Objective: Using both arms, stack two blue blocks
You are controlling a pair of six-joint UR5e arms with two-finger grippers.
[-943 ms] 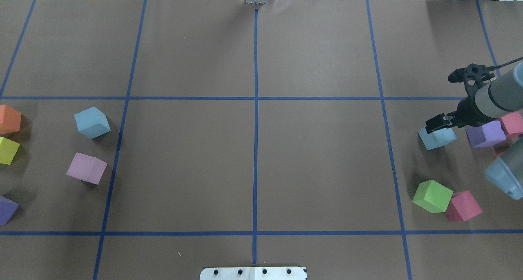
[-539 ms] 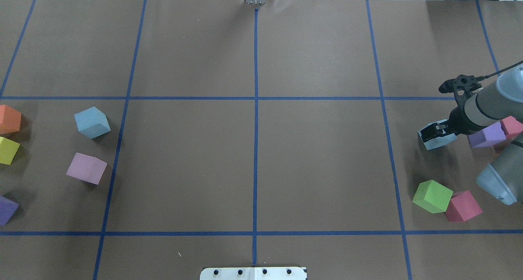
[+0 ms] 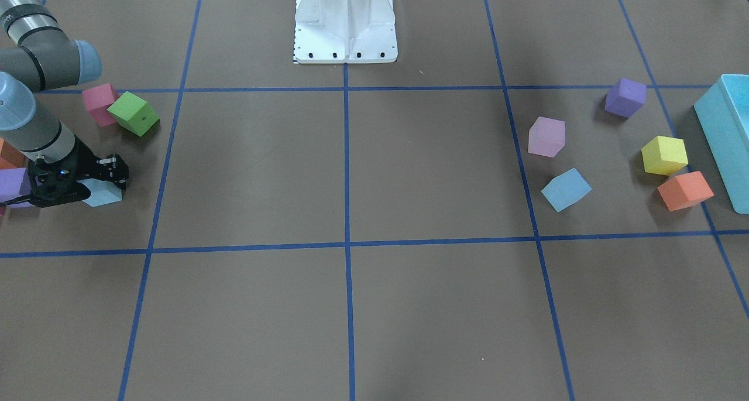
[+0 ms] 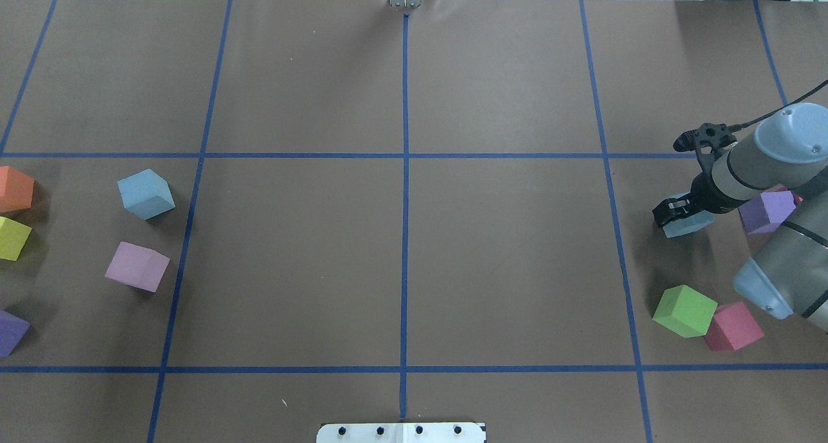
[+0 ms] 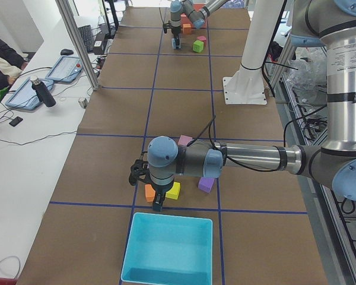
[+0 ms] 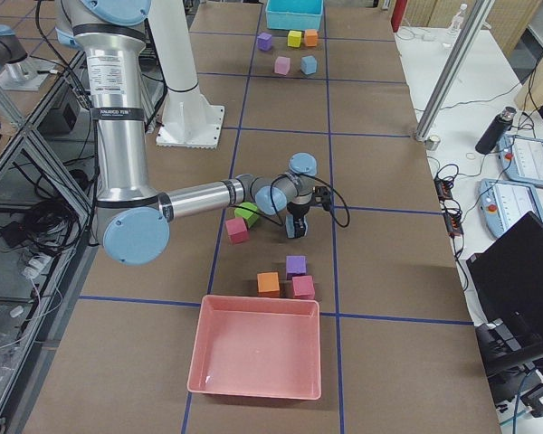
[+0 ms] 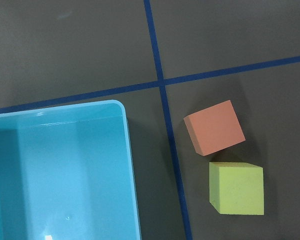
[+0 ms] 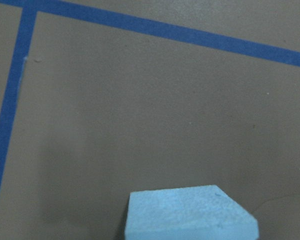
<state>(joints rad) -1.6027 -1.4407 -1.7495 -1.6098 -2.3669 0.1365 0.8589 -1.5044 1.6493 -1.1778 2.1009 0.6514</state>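
**A:** Jaws of the right gripper (image 4: 669,211): how do they stand?

**B:** They sit low over one blue block (image 4: 691,224), a matte, sharp-edged foam cube resting on the tabletop (image 4: 504,268) near its right end edge. Black fingers cover part of the cube's top. Whether they press its sides cannot be told.

**A:** And the left gripper (image 5: 158,206)?

**B:** It points straight down near the left end edge, above the gap between the smooth, round-cornered turquoise bin (image 7: 65,170) and the orange cube (image 7: 214,128) and yellow cube (image 7: 237,187). Only the side view shows it, so its jaw gap cannot be told.

**A:** The second blue block (image 4: 146,193)?

**B:** It lies toward the left end, untouched, near a lilac cube (image 4: 137,266) but apart from it.

**A:** The surface?

**B:** Matte brown paper, gridded with blue tape.
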